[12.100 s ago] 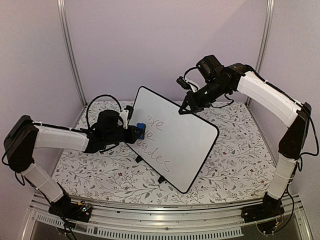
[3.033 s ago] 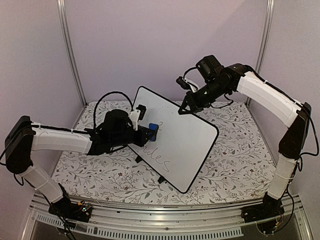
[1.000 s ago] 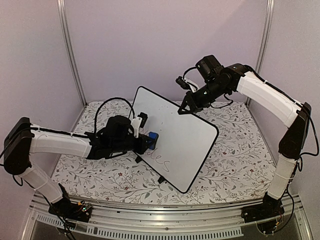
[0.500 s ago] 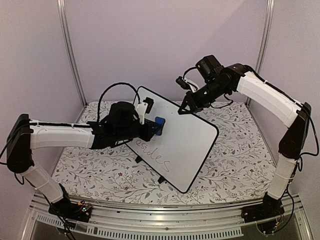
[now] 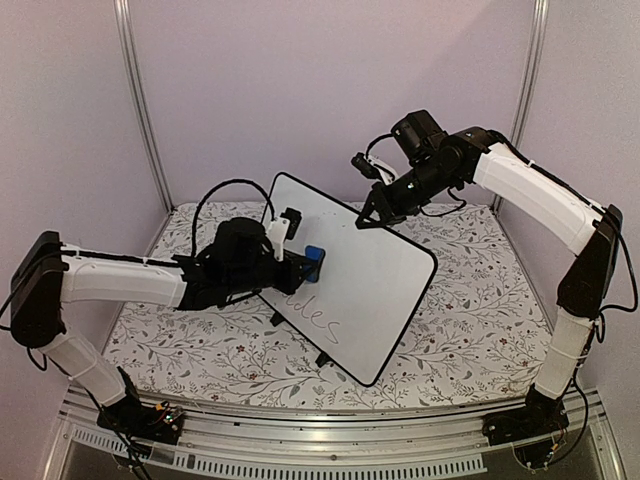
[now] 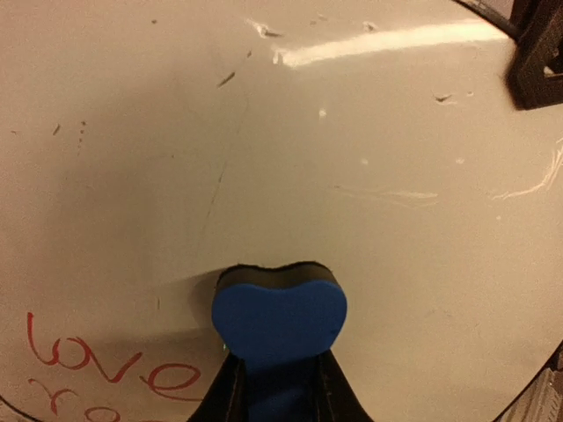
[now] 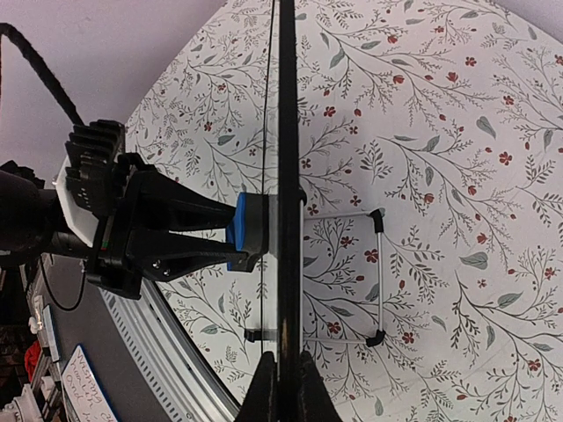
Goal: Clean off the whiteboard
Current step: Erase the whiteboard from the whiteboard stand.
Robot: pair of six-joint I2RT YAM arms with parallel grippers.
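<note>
The whiteboard (image 5: 370,290) stands tilted on its feet in the middle of the table. Purple handwriting (image 5: 318,322) shows on its lower left; in the left wrist view (image 6: 378,176) red-looking words sit at the bottom left. My left gripper (image 5: 308,262) is shut on a blue eraser block (image 5: 314,259) and presses its dark felt face against the board, above the writing (image 6: 278,316). My right gripper (image 5: 368,222) is shut on the board's top edge; the right wrist view shows the black rim (image 7: 287,176) edge-on between its fingers, with the eraser (image 7: 249,231) against the board.
The table has a floral cloth (image 5: 480,300). A wire stand with black feet (image 7: 376,334) props the board from behind. Purple walls with metal posts (image 5: 140,110) enclose the back and sides. A metal rail (image 5: 320,440) runs along the near edge.
My left gripper has slid the eraser a little down and left on the board since half a second ago, after swinging up from lower down. The right arm has not moved.
</note>
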